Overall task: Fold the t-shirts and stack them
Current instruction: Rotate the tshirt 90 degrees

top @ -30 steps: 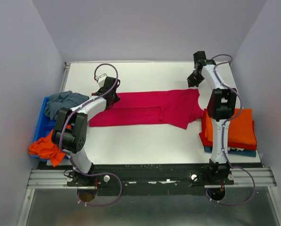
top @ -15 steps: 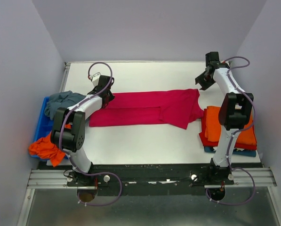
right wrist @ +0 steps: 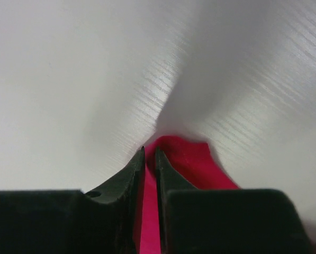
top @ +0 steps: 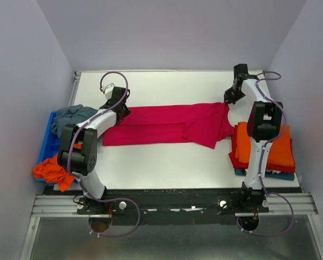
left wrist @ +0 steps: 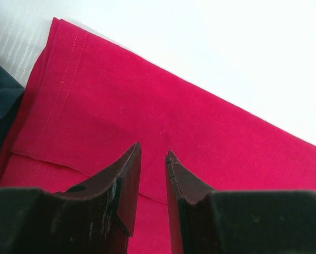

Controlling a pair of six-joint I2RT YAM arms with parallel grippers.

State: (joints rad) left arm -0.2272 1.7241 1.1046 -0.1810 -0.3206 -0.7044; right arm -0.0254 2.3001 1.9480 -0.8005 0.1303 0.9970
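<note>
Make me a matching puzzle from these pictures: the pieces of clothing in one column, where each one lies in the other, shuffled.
Clothing
1. crimson t-shirt
2. folded orange t-shirt
3. grey-blue t-shirt
4. crumpled orange t-shirt

Places
A. on top of the folded pile at the right edge of the table
B. bunched at the far end of the blue bin
C. spread out across the middle of the table
D. spilling over the near end of the blue bin

Pairs: 1-C, 2-A, 3-B, 4-D
</note>
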